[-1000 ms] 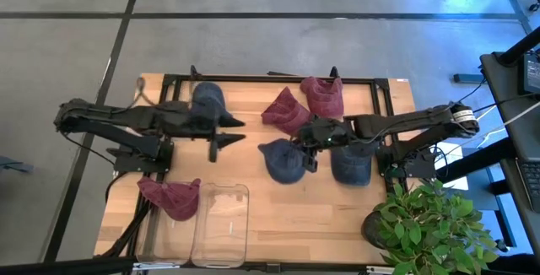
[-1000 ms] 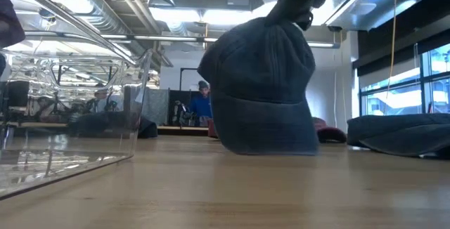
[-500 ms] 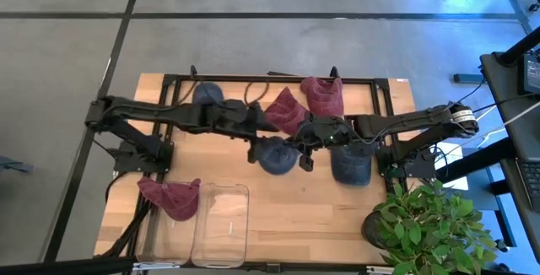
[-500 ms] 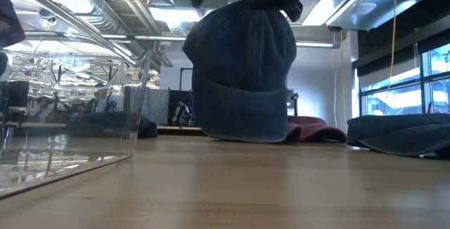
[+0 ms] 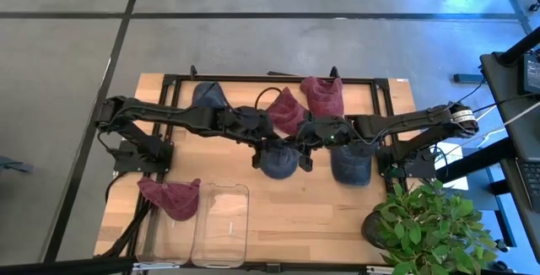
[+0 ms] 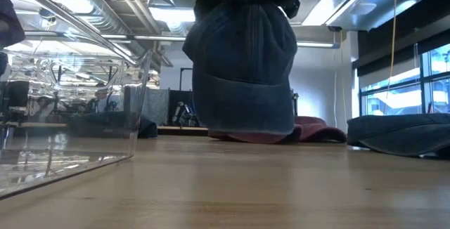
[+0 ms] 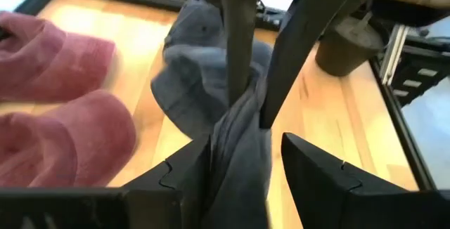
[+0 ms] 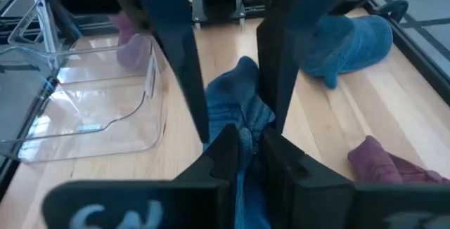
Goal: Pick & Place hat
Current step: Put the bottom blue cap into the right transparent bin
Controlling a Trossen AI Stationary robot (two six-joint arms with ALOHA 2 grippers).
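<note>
Mid-table, a dark blue cap (image 5: 278, 160), crown bunched upward and pinched from two sides. Right tool (image 5: 297, 147) clamped narrow on the gathered cloth at the cap's top, reaching in from the table's right side; seen in the right wrist view with both fingers (image 8: 222, 160) pressed close around a fold of blue fabric (image 8: 242, 127). Left tool (image 5: 261, 150) reaching across from the left and meeting the same cap; in the left wrist view its fingers (image 7: 188, 172) set apart with the cloth (image 7: 239, 148) standing between them, not clearly pressed against it, so hold on the cap uncertain there. From table height, the cap (image 6: 242, 67) hanging brim-down, its lower edge seeming just clear of the wooden table (image 6: 225, 187), though hard to tell for certain.

Just right of the held cap, a second dark blue cap (image 5: 351, 164) lying flat. Behind, toward the far edge, two maroon caps (image 5: 285, 110) (image 5: 324, 96) side by side, and another blue cap (image 5: 207, 96) farther left beside the left arm. Near the front left corner, a maroon cap (image 5: 171, 197) draped over the rim of a clear plastic bin (image 5: 221, 224). A potted plant (image 5: 426, 223) off the table's front right corner.
</note>
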